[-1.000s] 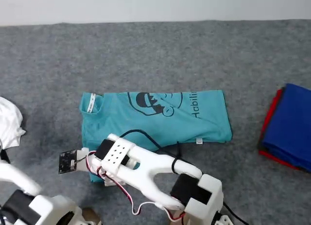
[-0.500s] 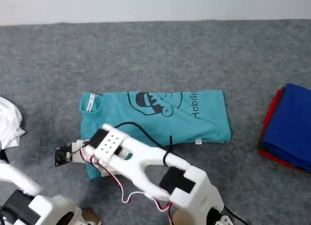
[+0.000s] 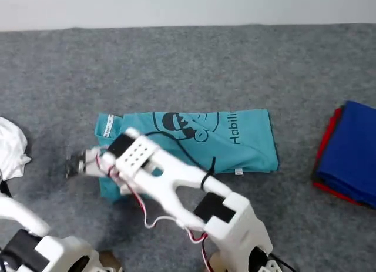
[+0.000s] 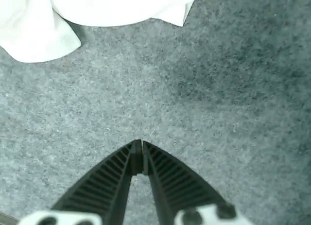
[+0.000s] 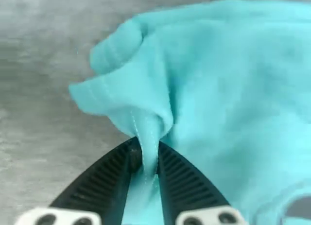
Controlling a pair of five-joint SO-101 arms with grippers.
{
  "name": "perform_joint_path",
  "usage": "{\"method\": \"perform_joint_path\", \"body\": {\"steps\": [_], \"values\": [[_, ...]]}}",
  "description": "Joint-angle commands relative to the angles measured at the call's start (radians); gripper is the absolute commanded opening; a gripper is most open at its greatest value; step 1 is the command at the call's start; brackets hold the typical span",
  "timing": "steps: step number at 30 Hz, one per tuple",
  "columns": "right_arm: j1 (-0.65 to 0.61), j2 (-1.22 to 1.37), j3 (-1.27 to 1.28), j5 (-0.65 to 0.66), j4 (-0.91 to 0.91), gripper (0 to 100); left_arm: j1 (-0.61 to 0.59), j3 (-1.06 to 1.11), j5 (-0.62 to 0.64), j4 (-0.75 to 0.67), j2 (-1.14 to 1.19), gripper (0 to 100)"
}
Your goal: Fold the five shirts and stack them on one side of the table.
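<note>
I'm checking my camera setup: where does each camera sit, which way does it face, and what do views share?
High view: fixed above, looking down on the table, teal shirt, white shirt, blue stack; left arm and right arm show.
Left wrist view: on the left arm, facing the table near the white shirt; shut left gripper shows.
Right wrist view: on the right arm, facing the teal shirt; right gripper pinches it.
Shared: teal shirt, high and right wrist.
</note>
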Motion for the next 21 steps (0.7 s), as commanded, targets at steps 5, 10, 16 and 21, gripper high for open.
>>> {"method": "perform_joint_path", "body": {"steps": [5,10,16,21], "values": [[0.128,0.044,-0.189,0.008,-0.005,1.0,0.002,-0.038,-0.008,-0.014,-0.008,1],[0.176,0.173,-0.336,0.008,0.002,1.0,0.002,-0.038,-0.008,-0.009,-0.008,1],[0.226,0.263,-0.476,-0.035,0.019,6.6,-0.005,-0.036,-0.009,-0.006,-0.008,1],[0.28,0.274,-0.532,-0.172,0.053,22.4,-0.005,-0.036,-0.011,0.008,-0.008,1]]}}
